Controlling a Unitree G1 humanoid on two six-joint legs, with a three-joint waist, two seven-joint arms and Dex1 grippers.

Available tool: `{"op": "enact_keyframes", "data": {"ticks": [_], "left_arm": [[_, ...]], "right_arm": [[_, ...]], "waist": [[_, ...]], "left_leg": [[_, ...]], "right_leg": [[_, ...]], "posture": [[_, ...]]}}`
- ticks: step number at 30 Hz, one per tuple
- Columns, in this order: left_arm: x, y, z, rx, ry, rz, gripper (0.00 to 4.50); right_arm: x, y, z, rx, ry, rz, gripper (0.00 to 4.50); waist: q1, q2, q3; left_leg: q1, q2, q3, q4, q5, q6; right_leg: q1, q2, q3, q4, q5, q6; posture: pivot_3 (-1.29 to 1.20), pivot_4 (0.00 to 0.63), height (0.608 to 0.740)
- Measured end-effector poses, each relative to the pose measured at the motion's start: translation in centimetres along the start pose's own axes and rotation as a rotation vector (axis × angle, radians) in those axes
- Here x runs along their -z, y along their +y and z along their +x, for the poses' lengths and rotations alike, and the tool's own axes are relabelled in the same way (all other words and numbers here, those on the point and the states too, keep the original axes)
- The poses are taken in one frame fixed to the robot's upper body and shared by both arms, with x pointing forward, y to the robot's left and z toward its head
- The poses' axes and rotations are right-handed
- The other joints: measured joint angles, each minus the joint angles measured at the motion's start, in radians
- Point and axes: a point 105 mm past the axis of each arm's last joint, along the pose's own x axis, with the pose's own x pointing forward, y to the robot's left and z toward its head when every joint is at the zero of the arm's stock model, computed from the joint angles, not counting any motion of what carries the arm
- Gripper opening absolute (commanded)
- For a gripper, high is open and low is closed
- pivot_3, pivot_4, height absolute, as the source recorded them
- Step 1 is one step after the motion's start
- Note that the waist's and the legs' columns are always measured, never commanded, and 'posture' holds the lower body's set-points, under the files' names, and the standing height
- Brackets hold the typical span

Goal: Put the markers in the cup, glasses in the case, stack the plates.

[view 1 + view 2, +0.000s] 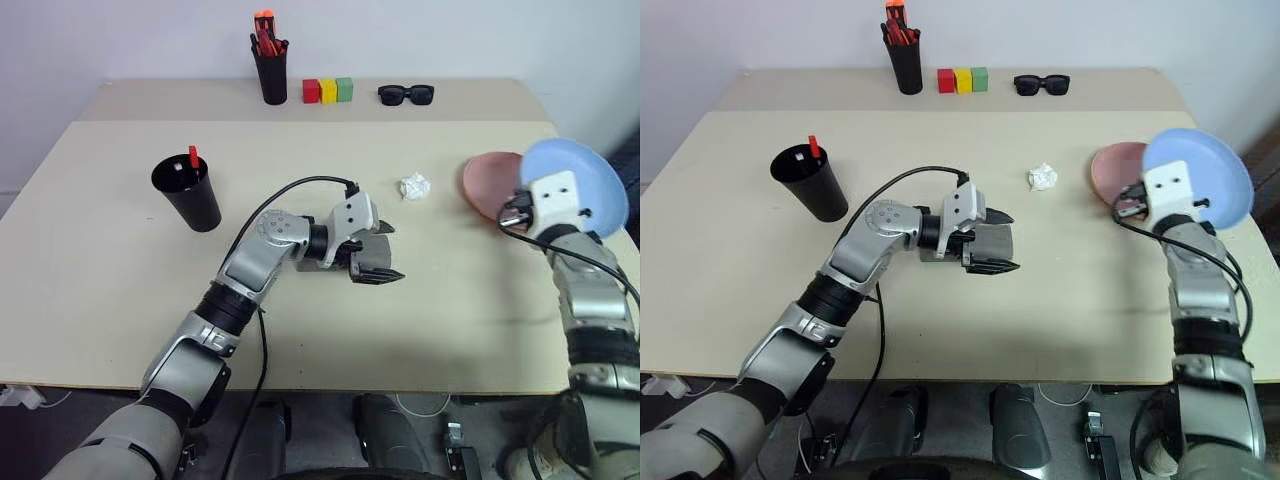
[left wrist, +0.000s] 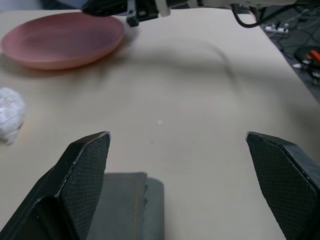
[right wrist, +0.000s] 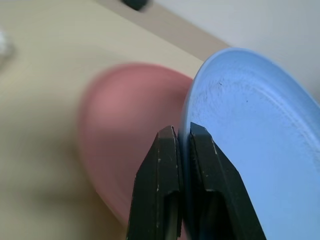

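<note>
Your right pincer (image 3: 182,145) is clenched on the rim of the light blue plate (image 1: 580,180), one black finger on each face of the rim, and it holds the plate lifted and tilted above the table (image 1: 120,300). Just under and beside that pincer, on the side toward the table's middle, the salmon pink plate (image 1: 487,184) lies flat, partly hidden behind the blue one, so the plates are not yet stacked

Your left pincer (image 2: 177,165) is released, its two fingers (image 2: 85,170) standing wide apart over the middle of the table and pointing across toward the right arm. Right below it, at its base, lies the closed grey case (image 2: 132,205), with one finger above its edge; you cannot tell whether that finger touches it. A crumpled white paper ball (image 1: 414,185) sits a little beyond that pincer, between it and the pink plate

Well away from the left pincer, on the far left side, stands the black cup (image 1: 190,193) with a red-capped marker (image 1: 193,157) poking out of its mouth. Along the far edge stand a black pen holder (image 1: 271,72) of orange-red pens, three coloured blocks (image 1: 328,90) and black sunglasses (image 1: 406,94)
</note>
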Motion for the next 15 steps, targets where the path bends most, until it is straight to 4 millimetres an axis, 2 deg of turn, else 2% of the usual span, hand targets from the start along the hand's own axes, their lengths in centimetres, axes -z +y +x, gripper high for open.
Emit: {"op": "enact_keyframes", "data": {"ticks": [3, 7, 10, 15], "left_arm": [[0.0, 0.2, -0.4, -0.028, 0.005, -0.002, 4.50], [0.3, 0.0, -0.7, -0.051, 0.012, -0.011, 4.50], [0.3, 0.1, -0.9, -0.070, 0.017, -0.009, 4.50], [0.7, 0.1, -1.6, -0.105, 0.029, -0.029, 4.50]], "right_arm": [[-0.2, 1.0, 1.6, -0.059, 0.004, -0.030, 0.05], [0.5, 1.8, 2.6, -0.106, 0.037, -0.056, 0.05], [1.2, 2.3, 2.9, -0.131, 0.064, -0.058, 1.03], [0.8, 2.6, 3.2, -0.158, 0.044, -0.059, 3.50]], "waist": [[-0.001, 0.000, 0.000], [-0.001, 0.000, 0.000], [-0.001, 0.000, 0.000], [-0.010, 0.000, 0.000]], "left_leg": [[0.000, 0.000, 0.000, 0.000, 0.000, 0.000], [0.000, 0.000, 0.000, -0.001, 0.000, 0.000], [0.000, 0.000, 0.000, -0.001, 0.000, 0.000], [0.000, 0.000, 0.000, 0.000, 0.000, 0.000]], "right_leg": [[0.000, 0.000, 0.000, 0.000, 0.000, 0.000], [-0.001, 0.000, 0.000, 0.000, 0.000, 0.000], [-0.001, 0.000, 0.000, 0.000, 0.000, 0.000], [0.000, 0.000, 0.000, 0.000, 0.000, 0.000]], "posture": [[0.00, 0.150, 0.740], [0.00, 0.150, 0.740], [0.00, 0.150, 0.740], [0.00, 0.150, 0.740]]}}
